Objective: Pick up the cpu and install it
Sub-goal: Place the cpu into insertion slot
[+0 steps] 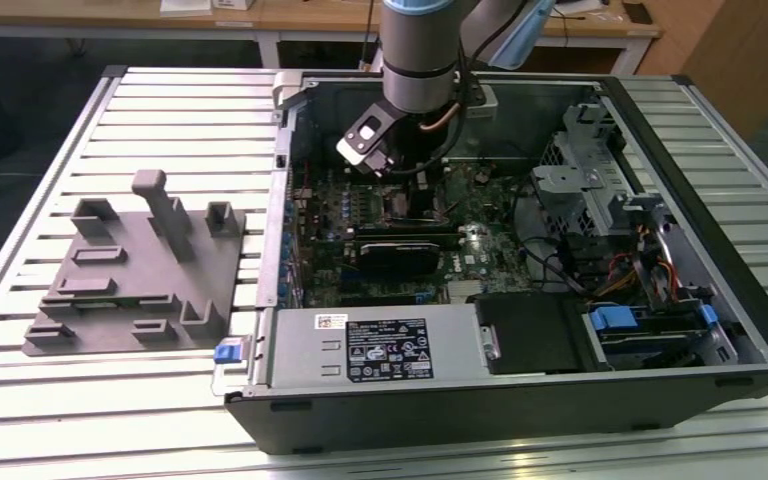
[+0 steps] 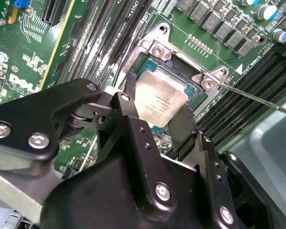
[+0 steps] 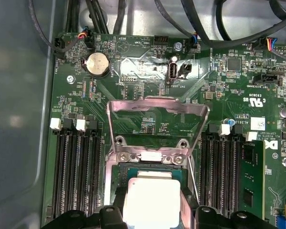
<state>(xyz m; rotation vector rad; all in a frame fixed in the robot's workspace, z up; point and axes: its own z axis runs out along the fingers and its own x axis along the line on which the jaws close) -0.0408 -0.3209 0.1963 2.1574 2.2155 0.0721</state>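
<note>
The matte black gripper [image 2: 157, 117] clamps its two fingers [image 2: 128, 119] on opposite edges of the cpu [image 2: 159, 95], a thin square chip with a brushed silvery lid, right over its dark socket [image 2: 194, 91]. The bare-metal load plate [image 3: 157, 112] lies flipped open on the green motherboard [image 3: 133, 71], inside the open computer case [image 1: 704, 150].

In both wrist views the cpu [image 2: 159, 102] [image 3: 152, 200], a small flat square with a silvery-white top, is clamped by its edges in the gripper [image 2: 158, 106], just over the open socket [image 2: 178, 67].
</note>
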